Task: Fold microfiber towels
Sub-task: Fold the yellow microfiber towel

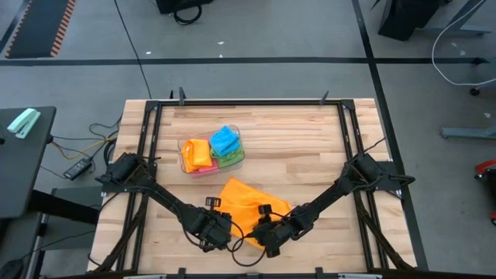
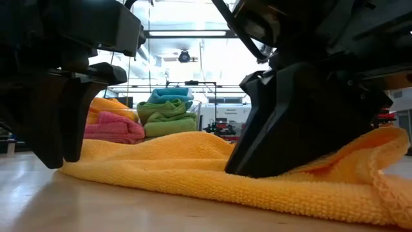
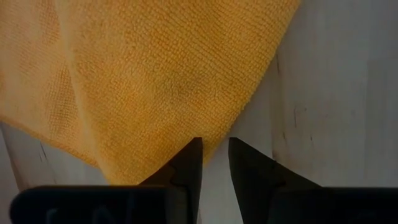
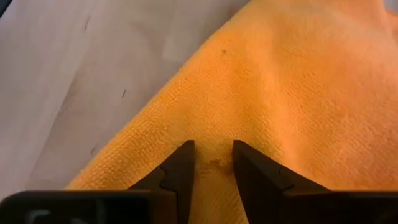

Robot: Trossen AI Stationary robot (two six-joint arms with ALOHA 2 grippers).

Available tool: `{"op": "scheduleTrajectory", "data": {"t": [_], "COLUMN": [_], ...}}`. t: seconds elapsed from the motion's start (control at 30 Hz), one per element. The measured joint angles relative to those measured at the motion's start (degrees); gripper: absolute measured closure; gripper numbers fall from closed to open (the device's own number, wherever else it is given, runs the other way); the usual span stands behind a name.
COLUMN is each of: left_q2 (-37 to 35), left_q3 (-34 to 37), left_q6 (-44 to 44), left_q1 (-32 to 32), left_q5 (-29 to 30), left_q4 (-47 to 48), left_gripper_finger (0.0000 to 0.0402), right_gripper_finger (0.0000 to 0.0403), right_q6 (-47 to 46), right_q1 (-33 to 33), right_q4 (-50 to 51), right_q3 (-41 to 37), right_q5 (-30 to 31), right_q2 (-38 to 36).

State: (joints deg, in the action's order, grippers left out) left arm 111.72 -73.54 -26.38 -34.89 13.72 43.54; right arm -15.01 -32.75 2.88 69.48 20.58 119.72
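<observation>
Orange cloth point(image 1: 246, 203) lay spread and rumpled on the wooden table point(image 1: 310, 147), near its front edge, between the two arms. No brand, label or writing could be read on it.

At one edge of the cloth sat the left gripper point(image 3: 215, 163), lowered to the table. Its two dark fingers point(image 3: 188, 163) stood a little apart, with the cloth's hem at the gap; whether they actually pinched the fabric could not be told.

On the opposite side the right gripper point(image 4: 213, 163) pressed down onto the cloth. Its fingers point(image 4: 181, 165) also stood a little apart, with a small raised fold of orange fabric between them, so the grip looked to be on the cloth.

Farther back on the table, a little apart from the spread cloth, a clear tub point(image 1: 186, 155) held more cloths: an orange one point(image 1: 198, 153), a blue one point(image 1: 225, 139), a green one point(image 1: 229, 160) and a pink one point(image 2: 113, 127).
</observation>
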Motion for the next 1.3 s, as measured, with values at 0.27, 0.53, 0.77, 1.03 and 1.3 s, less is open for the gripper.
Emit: {"op": "scheduleTrajectory", "data": {"t": [0.27, 0.53, 0.77, 1.03, 1.3], "left_q2": [0.0, 0.0, 0.0, 0.0, 0.0], "left_q3": [0.0, 0.0, 0.0, 0.0, 0.0], "left_q6": [0.0, 0.0, 0.0, 0.0, 0.0], "left_q1": [0.0, 0.0, 0.0, 0.0, 0.0], "left_q5": [0.0, 0.0, 0.0, 0.0, 0.0], "left_q4": [-0.1, 0.0, 0.0, 0.0, -0.1], "left_gripper_finger": [0.0322, 0.0317, 0.0314, 0.0321, 0.0313], "right_gripper_finger": [0.0359, 0.0363, 0.0363, 0.0363, 0.0357], "right_q6": [-0.3, -0.1, -0.8, -0.7, -0.4], "right_q1": [-0.1, -0.4, -0.5, -0.5, -0.8], "right_q4": [-0.4, 1.2, 2.1, 2.1, 3.8], "right_q3": [-0.6, 0.3, 0.4, 0.4, 0.4], "right_q5": [0.0, 0.0, 0.0, -0.1, 0.0], "right_q2": [0.0, -0.2, -0.2, -0.2, -1.1]}}
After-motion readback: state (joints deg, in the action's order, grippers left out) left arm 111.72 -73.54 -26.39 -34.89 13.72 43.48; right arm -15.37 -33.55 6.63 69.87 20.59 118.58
